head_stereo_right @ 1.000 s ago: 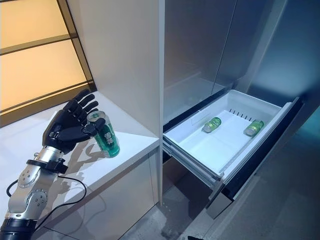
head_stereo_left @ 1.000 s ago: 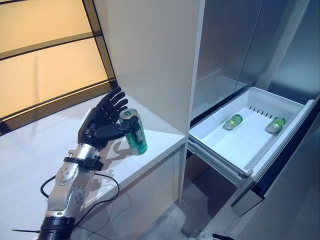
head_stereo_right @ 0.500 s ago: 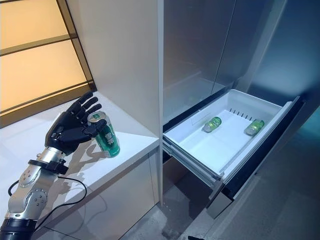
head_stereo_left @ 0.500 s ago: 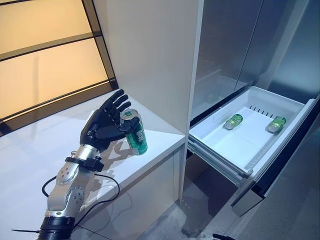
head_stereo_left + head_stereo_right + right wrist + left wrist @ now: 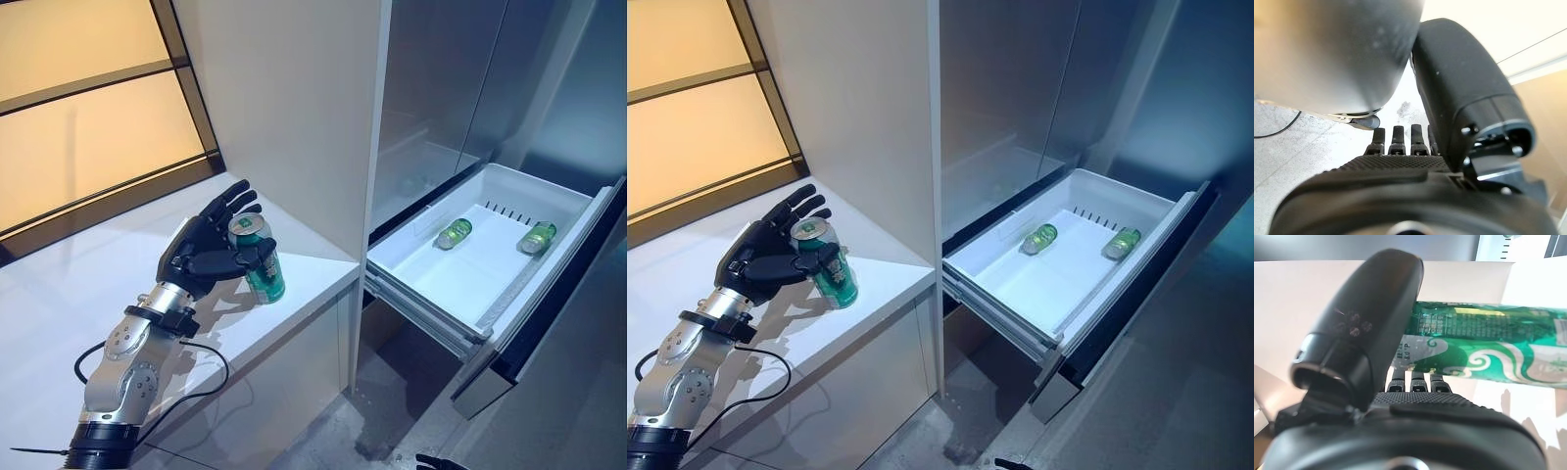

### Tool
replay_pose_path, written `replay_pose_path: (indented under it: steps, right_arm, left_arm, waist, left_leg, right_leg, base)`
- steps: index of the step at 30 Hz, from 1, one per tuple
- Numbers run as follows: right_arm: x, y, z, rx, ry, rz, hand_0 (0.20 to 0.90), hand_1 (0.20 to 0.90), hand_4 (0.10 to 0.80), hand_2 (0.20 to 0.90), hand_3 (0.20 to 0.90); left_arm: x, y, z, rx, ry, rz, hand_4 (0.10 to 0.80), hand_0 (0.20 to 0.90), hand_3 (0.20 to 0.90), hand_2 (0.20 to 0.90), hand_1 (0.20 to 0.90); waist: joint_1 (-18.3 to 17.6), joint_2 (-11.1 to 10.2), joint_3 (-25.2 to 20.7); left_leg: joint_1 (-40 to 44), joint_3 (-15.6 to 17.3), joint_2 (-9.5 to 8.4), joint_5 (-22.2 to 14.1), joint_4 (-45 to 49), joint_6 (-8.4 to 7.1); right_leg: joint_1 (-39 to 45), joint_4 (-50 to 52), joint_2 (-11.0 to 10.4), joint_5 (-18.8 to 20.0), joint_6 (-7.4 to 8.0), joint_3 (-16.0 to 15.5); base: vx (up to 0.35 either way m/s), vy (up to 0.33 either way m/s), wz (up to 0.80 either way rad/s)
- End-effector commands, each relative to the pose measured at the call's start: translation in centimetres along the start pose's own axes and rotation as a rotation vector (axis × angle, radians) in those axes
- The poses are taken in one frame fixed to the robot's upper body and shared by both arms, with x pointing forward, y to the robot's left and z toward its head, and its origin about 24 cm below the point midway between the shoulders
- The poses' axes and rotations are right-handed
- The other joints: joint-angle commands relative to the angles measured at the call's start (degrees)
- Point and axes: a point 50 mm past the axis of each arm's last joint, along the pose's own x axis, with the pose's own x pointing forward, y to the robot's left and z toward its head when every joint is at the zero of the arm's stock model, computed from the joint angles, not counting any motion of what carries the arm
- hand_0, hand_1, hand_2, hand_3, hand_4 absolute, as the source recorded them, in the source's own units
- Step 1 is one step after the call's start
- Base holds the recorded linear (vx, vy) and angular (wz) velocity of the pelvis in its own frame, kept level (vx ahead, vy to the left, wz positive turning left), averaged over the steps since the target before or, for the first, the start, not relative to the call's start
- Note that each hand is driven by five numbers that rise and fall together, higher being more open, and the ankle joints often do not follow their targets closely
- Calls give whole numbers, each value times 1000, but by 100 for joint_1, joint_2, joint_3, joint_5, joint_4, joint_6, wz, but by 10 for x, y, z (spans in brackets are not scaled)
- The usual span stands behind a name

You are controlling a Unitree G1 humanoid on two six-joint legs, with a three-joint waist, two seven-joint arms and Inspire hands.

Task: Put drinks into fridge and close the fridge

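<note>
A green can [image 5: 261, 264] stands near the front edge of the white counter [image 5: 78, 284]; it also shows in the left wrist view [image 5: 1488, 347]. My left hand [image 5: 201, 257] is round it: the thumb [image 5: 1366, 318] lies across its front and the fingers stand nearly straight behind it. Two more green cans [image 5: 454, 233] [image 5: 538, 238] lie on their sides in the pulled-out white fridge drawer [image 5: 588, 211]. My right hand [image 5: 1464, 98] hangs low over the floor, fingers relaxed, holding nothing.
A tall white cabinet panel [image 5: 294, 98] rises between the counter and the fridge. The fridge's steel doors [image 5: 441, 69] stand above the open drawer. Grey floor [image 5: 392, 411] lies below the drawer.
My left hand has shifted slightly round the can. The whole view has shifted slightly, so the camera has moved.
</note>
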Motion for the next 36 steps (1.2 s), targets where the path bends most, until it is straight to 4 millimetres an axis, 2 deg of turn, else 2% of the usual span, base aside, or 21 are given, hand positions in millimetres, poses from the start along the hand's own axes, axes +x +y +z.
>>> replay_pose_path:
  steps: [1, 8, 36]
  right_arm:
    - [0, -4, 4, -34, 5, 5, 900, 900, 800, 900, 900]
    - [0, -4, 4, -31, 7, 5, 900, 900, 800, 900, 900]
    - [-1, -6, 1, -9, 9, 0, 900, 900, 800, 900, 900]
  left_arm:
    - [21, 0, 67, 114, -270, -38, 800, 900, 900, 900, 900]
    - [23, -2, 71, 85, -299, -37, 800, 900, 900, 900, 900]
    - [29, 2, 65, 146, -213, -40, 800, 900, 900, 900, 900]
  waist:
    - [-56, -87, -112]
    - [-87, -81, -122]
    - [-193, -40, -114]
  left_leg:
    - [-67, 302, -262, -349, 113, 106]
    - [-59, 319, -265, -355, 111, 108]
    - [-48, 384, -283, -384, 144, 137]
  right_leg:
    - [-20, 531, 114, -751, 262, 335]
    - [-26, 531, 114, -747, 265, 368]
    - [-66, 530, 134, -714, 277, 495]
  base:
    - [1, -1, -4]
    - [0, 0, 0]
    - [3, -2, -3]
